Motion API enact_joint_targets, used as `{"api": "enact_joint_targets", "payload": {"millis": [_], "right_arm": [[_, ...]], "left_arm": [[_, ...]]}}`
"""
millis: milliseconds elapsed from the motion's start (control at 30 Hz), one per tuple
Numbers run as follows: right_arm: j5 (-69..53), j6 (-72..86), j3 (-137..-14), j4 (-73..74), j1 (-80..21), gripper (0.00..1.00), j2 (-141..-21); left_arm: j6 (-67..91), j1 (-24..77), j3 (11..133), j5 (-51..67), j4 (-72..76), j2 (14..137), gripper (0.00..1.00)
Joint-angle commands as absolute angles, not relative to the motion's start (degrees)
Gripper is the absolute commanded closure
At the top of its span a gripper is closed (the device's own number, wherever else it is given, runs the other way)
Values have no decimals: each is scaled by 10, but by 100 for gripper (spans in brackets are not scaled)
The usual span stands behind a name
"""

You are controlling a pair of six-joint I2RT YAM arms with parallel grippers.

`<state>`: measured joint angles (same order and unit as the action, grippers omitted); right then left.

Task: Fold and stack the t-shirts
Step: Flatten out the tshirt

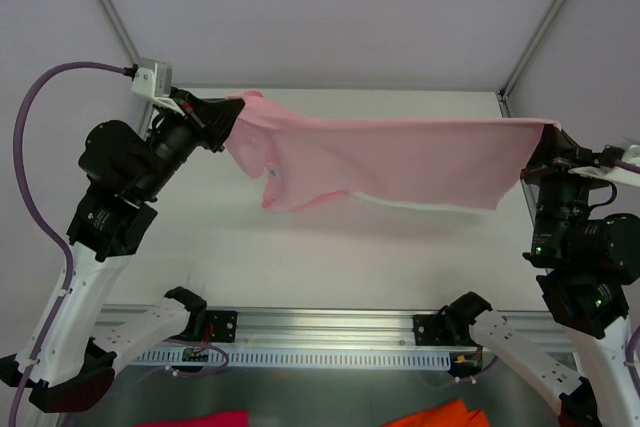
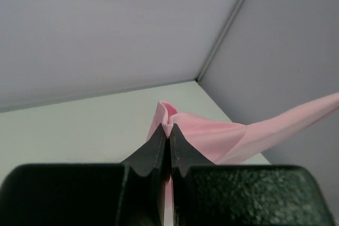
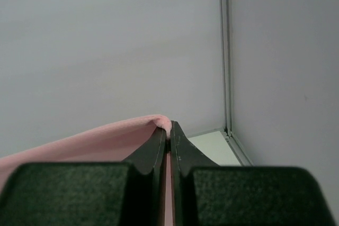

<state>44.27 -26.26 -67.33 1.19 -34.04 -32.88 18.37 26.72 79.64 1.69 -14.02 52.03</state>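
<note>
Right wrist view. The right gripper (image 3: 169, 132) pointed toward an upper corner of the enclosure, its two black fingers (image 3: 151, 154) pressed together on a fold of the pink t-shirt (image 3: 79, 144). The cloth bulged slightly over the left fingertip and ran as a taut band down to the left edge of the frame; a thin pink strip showed in the slit between the fingers. Behind stood a pale back wall (image 3: 106, 41), a vertical metal frame post (image 3: 224, 51) and a side wall (image 3: 286, 78). A small patch of table (image 3: 212, 149) lay at the post's foot.
</note>
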Motion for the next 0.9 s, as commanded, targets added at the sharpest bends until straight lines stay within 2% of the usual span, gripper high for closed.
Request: {"api": "enact_joint_targets", "payload": {"millis": [0, 100, 267, 433, 600, 733, 867], "right_arm": [[394, -221, -686, 32, -337, 99, -315], [383, -214, -718, 57, -336, 99, -329], [326, -211, -725, 87, -337, 99, -373], [392, -228, -741, 77, -336, 99, -462], [429, -270, -758, 21, -316, 99, -582], [342, -221, -833, 32, -239, 99, -725], [311, -235, -911, 11, -218, 99, -813]], "left_arm": [[154, 272, 788, 126, -59, 487, 100], [150, 272, 789, 177, -30, 467, 100], [136, 272, 801, 185, -32, 489, 100], [100, 272, 812, 106, -33, 564, 100], [68, 271, 895, 26, -45, 732, 100], [80, 253, 1007, 23, -64, 888, 100], [112, 224, 1108, 47, -81, 982, 100]]}}
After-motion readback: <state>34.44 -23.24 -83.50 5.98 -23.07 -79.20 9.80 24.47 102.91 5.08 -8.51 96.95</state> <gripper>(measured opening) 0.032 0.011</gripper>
